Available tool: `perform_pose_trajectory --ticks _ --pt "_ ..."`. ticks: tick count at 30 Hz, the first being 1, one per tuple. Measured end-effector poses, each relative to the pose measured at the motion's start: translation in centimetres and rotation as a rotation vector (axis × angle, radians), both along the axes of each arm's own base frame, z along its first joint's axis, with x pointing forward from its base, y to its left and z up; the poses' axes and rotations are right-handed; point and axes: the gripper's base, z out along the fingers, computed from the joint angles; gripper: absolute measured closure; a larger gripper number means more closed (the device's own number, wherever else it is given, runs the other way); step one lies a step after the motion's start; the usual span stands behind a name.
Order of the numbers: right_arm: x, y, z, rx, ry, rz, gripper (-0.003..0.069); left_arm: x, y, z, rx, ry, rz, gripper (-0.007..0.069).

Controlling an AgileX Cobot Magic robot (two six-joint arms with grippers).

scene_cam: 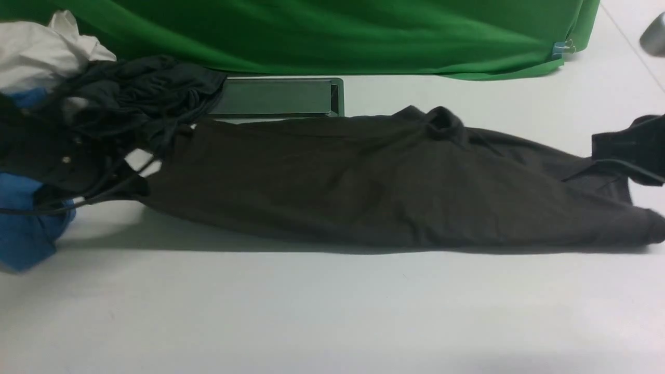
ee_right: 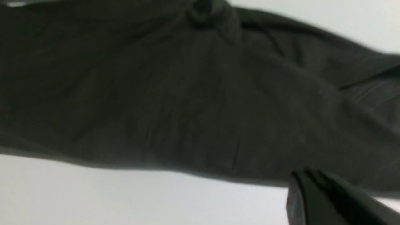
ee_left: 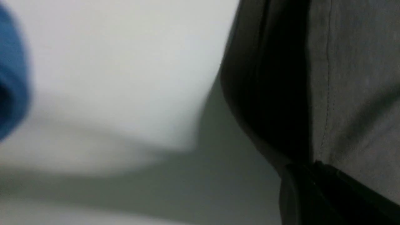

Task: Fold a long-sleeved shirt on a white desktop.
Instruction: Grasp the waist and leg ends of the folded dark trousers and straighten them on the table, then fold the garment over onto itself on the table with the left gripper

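Note:
The long-sleeved shirt, dark brown-grey, stretches sideways across the white desktop, its collar toward the back. Its left end is raised off the table, over a shadow, at my left gripper. In the left wrist view the dark fingers meet the shirt's seamed edge and appear shut on it. My right gripper hovers over the shirt's right end. The right wrist view shows its fingertips pressed together just above the shirt's near edge, with no cloth seen between them.
A heap of clothes sits at the back left: white cloth, a black-teal garment and a blue garment. The grey cable slot lies behind the shirt, just in front of the green cloth. A grey object is at the far right corner.

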Motion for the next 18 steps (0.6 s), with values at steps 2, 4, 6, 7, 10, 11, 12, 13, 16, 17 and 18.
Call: perform_pose_trajectory --ticks 2,4,6,7,10,11,12,13,16,17,18 --pt "-0.2 0.0 0.4 0.005 -0.023 -0.001 0.0640 0.0 0.3 0.0 -0.014 -0.011 0.009 0.0596" --pt "-0.3 -0.1 0.6 0.007 -0.033 -0.001 0.0638 0.0 0.2 0.1 -0.037 -0.028 0.007 0.0596" --pt "-0.5 -0.1 0.8 0.010 -0.044 -0.001 0.0638 0.1 -0.2 0.6 -0.065 -0.061 0.003 0.0596" --pt "-0.5 -0.1 0.8 0.010 -0.044 -0.001 0.0638 0.1 -0.2 0.7 -0.067 -0.067 0.002 0.0596" --pt "-0.9 -0.2 1.3 0.021 -0.066 -0.007 0.0638 0.8 -1.8 2.8 -0.140 -0.192 -0.008 0.0596" --pt "-1.0 -0.2 1.5 0.024 -0.075 -0.008 0.0638 1.0 -2.2 3.3 -0.152 -0.220 -0.016 0.0596" --pt "-1.2 -0.3 1.6 0.027 -0.082 -0.009 0.0638 1.6 -3.3 4.6 -0.175 -0.284 -0.037 0.0596" --pt "-1.3 -0.3 1.8 0.028 -0.089 -0.009 0.0636 2.0 -4.1 5.4 -0.188 -0.326 -0.058 0.0596" --pt "-2.0 -0.4 2.5 0.049 -0.116 -0.010 0.0631 4.0 -9.0 9.1 -0.205 -0.475 -0.175 0.0596" --pt "-2.4 -0.4 2.8 0.063 -0.126 -0.011 0.0630 4.7 -10.9 10.3 -0.208 -0.516 -0.223 0.0596" --pt "-2.9 -0.4 3.1 0.077 -0.132 -0.011 0.0631 5.2 -13.1 11.4 -0.217 -0.554 -0.273 0.0596"
